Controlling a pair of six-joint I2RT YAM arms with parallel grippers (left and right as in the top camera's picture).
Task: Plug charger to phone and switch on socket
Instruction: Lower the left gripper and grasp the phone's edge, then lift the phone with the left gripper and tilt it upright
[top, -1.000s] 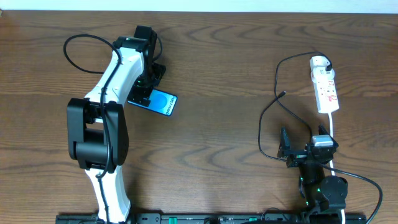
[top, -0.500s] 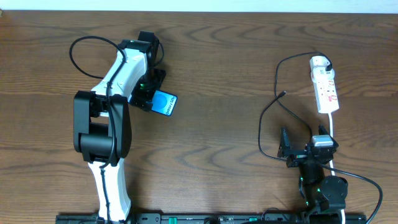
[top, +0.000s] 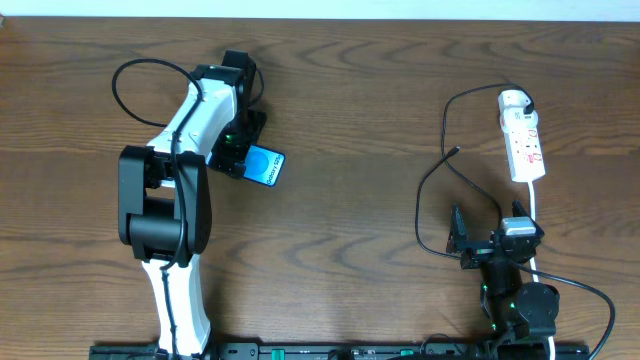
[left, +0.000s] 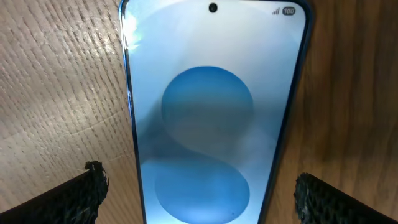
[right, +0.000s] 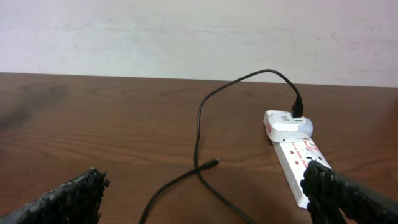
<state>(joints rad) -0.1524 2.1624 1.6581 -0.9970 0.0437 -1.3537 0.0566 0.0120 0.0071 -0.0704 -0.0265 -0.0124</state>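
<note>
Two spread fingers (left: 74, 199) of the left claw (left: 199, 190) flank the phone (left: 211, 93)

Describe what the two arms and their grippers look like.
The left arm has white links and bulky black joints, with a thin black cable looping off it and a green light near the wrist. The right arm looks mostly black, with a grey block on top and green lights. The left gripper and right gripper have black, rough-textured fingers.

Robot lab: arms (top: 165, 210), wooden table (top: 360, 130)
</note>
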